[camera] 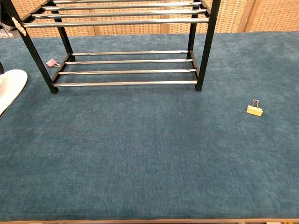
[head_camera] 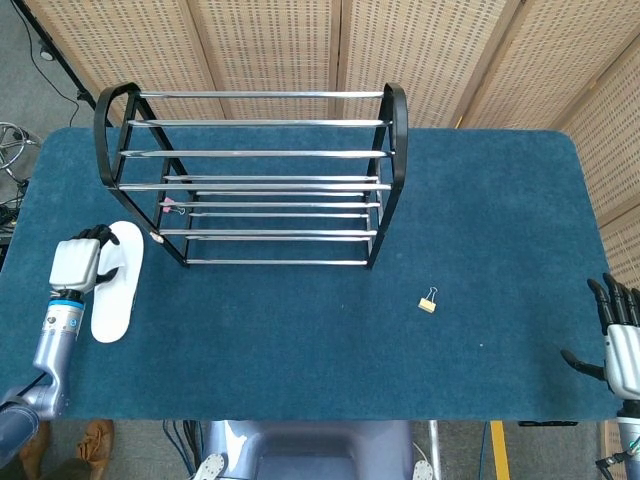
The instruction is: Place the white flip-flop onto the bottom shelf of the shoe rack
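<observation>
The white flip-flop [head_camera: 120,285] lies flat on the blue table, just left of the shoe rack [head_camera: 397,130]; only its end [camera: 10,85] shows in the chest view. My left hand [head_camera: 80,262] is against the flip-flop's left edge, with bent fingers reaching over its far end and the thumb on its surface. It does not clasp the flip-flop. The rack's bottom shelf rails [camera: 126,83] are bare. Far off at the table's front right edge, my right hand [head_camera: 620,345] has its fingers spread and holds nothing.
A small tan binder clip [head_camera: 428,301] [camera: 254,109] lies right of the rack. A pink clip [camera: 51,63] sits by the rack's back left leg. Wicker screens stand behind the blue table [head_camera: 480,200].
</observation>
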Motion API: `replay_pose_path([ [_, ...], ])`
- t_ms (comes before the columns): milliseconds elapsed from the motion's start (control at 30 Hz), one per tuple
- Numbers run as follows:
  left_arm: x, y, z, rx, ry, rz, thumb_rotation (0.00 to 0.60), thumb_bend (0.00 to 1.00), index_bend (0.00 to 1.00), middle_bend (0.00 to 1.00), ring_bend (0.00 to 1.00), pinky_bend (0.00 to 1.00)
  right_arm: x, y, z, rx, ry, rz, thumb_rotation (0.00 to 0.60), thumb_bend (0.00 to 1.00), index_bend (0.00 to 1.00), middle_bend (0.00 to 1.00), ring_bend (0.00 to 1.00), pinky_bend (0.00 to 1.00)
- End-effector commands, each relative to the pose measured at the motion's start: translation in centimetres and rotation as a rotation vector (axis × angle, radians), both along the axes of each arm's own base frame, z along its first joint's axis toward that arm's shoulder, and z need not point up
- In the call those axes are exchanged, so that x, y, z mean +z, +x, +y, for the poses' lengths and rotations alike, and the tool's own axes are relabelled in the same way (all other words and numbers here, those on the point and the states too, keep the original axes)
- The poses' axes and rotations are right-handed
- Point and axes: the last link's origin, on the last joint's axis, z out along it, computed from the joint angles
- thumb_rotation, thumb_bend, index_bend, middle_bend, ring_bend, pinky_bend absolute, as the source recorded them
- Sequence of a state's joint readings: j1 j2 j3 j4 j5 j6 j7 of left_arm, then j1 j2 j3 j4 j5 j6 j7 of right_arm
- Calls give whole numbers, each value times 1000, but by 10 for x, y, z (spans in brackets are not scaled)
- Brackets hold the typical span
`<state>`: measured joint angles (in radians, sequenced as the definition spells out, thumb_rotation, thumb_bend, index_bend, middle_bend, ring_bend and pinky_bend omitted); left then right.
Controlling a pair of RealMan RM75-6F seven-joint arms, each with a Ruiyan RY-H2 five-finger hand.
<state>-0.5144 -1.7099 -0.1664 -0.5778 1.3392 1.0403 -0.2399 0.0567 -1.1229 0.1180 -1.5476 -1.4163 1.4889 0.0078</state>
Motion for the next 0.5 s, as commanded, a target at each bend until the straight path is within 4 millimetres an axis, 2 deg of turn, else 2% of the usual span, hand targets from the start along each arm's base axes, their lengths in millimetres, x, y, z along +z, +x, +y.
replay_pose_path([
  [33, 0, 0, 0, -3, 2, 4, 600, 372, 502, 369, 358, 500, 0, 0, 0, 0, 2, 0, 600, 0, 0, 0, 0, 0],
  [200, -2, 0, 0, -5, 3, 4, 600, 438, 553, 409, 392, 532, 0, 0, 0, 0, 4, -2, 600, 0, 0, 0, 0, 0],
  [500, -5, 0, -3, -26, 8, -8, 600, 470, 659, 496, 482, 621, 0, 0, 1, 1, 7, -7, 600, 0, 0, 0, 0, 0],
])
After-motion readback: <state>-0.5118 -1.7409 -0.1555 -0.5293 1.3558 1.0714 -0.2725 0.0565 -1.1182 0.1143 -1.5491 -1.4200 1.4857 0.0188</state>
